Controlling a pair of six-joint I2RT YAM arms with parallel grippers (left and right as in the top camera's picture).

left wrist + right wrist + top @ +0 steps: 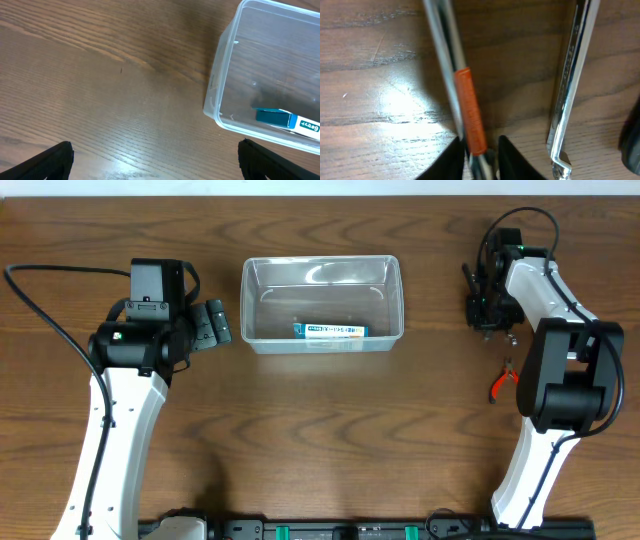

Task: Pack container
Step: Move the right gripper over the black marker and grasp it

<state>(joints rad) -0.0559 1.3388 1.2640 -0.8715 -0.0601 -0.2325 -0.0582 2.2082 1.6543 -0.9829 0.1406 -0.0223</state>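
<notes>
Bright, even light falls from above in the overhead view, leaving only short, soft shadows beside the arms (120, 410) on the wooden table (320, 440) and pale glare on the floor of the clear container (320, 280); focus is sharp throughout. The left wrist view is dimmer, with a milky sheen at lower centre. The right wrist view is the blurriest: the orange-sleeved rod (470, 120) is smeared, a white hotspot glares at left, and the steel bar (572, 75) glints.

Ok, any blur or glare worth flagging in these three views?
Overhead: sharp, pale reflection on the container floor. Left wrist: evenly lit, slightly soft. Right wrist: the orange-banded tool is too close and blurred; a glare patch sits on the table beside it.
</notes>
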